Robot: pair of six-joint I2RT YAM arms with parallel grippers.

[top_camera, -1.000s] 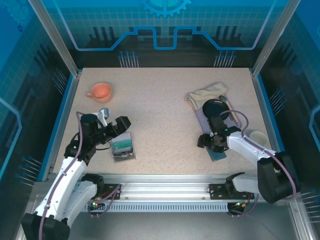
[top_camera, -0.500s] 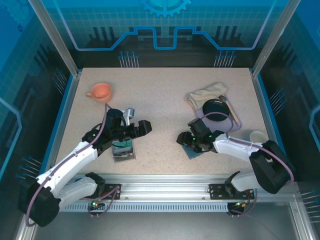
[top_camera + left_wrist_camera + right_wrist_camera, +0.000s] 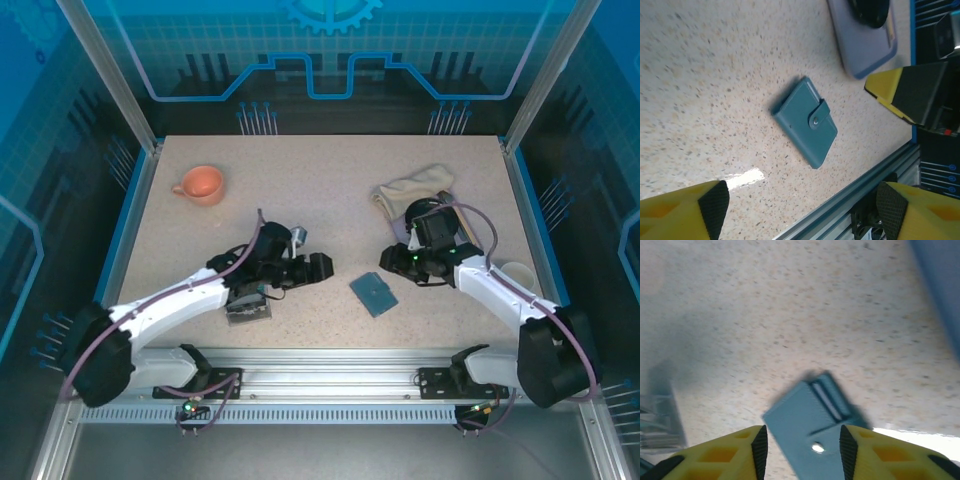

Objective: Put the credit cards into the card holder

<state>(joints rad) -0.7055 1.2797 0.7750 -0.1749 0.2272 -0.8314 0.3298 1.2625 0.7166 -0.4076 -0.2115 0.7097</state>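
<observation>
Top external: speckled table (image 3: pixel 330 190), both arms reaching in toward the card holder (image 3: pixel 373 294), which lies flat near the front rail, roughly mid-table.

Left arm stretches low from the left. The left gripper (image 3: pixel 320 268) sits just left of the card holder and a bit farther from the rail, not touching it. Jaws wide apart, nothing between them. On the left wrist cam the yellow fingers (image 3: pixel 685 210) frame the bottom corners, and the card holder (image 3: pixel 805 122) lies ahead of them, folded, its snap tab fastened.

Right arm comes in from the right. The right gripper (image 3: pixel 395 262) is just right of the card holder on its far side, also clear of it. Jaws parted, holding nothing. On the right wrist cam the card holder (image 3: pixel 812 427) lies on the table, seen through the gap between the fingers (image 3: pixel 730 450).

Grey-lilac mat (image 3: pixel 408 232) and cream cloth (image 3: pixel 415 185) lie beyond the card holder to the right.

Clear box (image 3: pixel 245 312) lies well left of the card holder, partly under the left arm. The credit cards (image 3: pixel 252 296) are a teal stack inside it.

Orange cup (image 3: pixel 200 184) is far left and back of the card holder.
</observation>
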